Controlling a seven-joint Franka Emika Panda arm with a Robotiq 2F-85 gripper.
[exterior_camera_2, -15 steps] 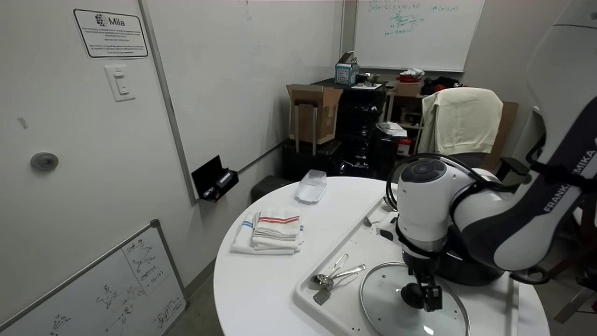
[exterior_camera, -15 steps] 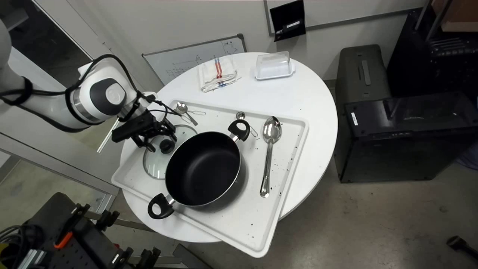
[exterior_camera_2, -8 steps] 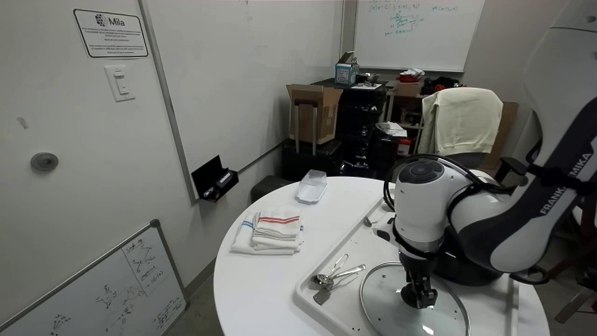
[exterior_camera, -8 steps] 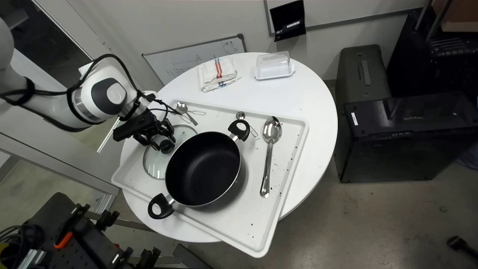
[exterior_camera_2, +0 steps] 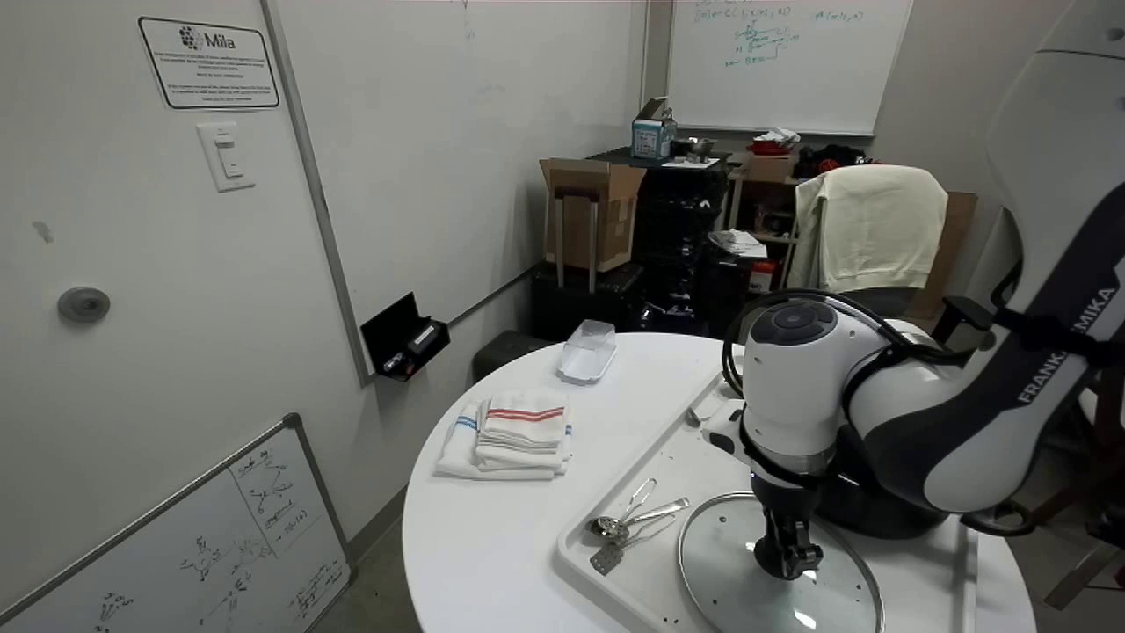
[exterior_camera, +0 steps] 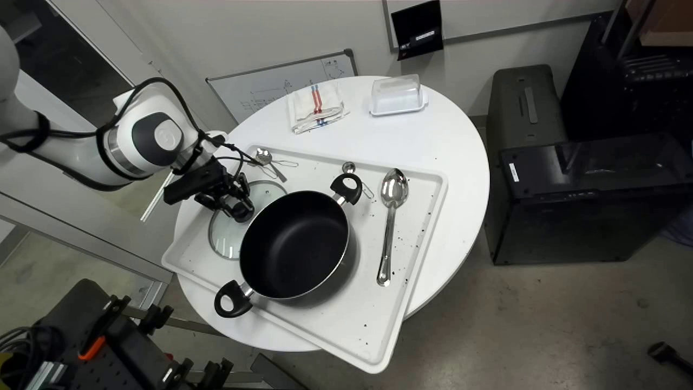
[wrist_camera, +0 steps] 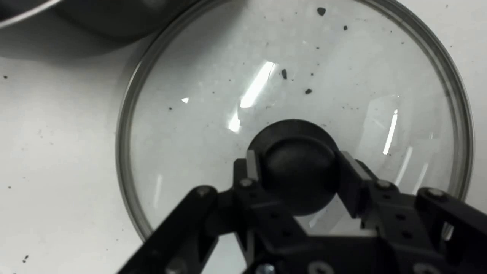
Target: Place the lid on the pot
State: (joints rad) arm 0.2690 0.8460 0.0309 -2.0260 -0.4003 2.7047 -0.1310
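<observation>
one glass lid [wrist_camera: 293, 102] beneath the gripper [wrist_camera: 299, 167], knob [wrist_camera: 296, 165] pinched between its fingers [wrist_camera: 348, 186]

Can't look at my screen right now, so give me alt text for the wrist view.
The gripper is closed on the black knob of the metal-rimmed glass lid, over the white tray. The black pot, cut off at upper left, stands beside the lid.

end effector [wrist_camera: 299, 173] | closed in | now clamps knob [wrist_camera: 298, 165] of lid [wrist_camera: 291, 106]
</observation>
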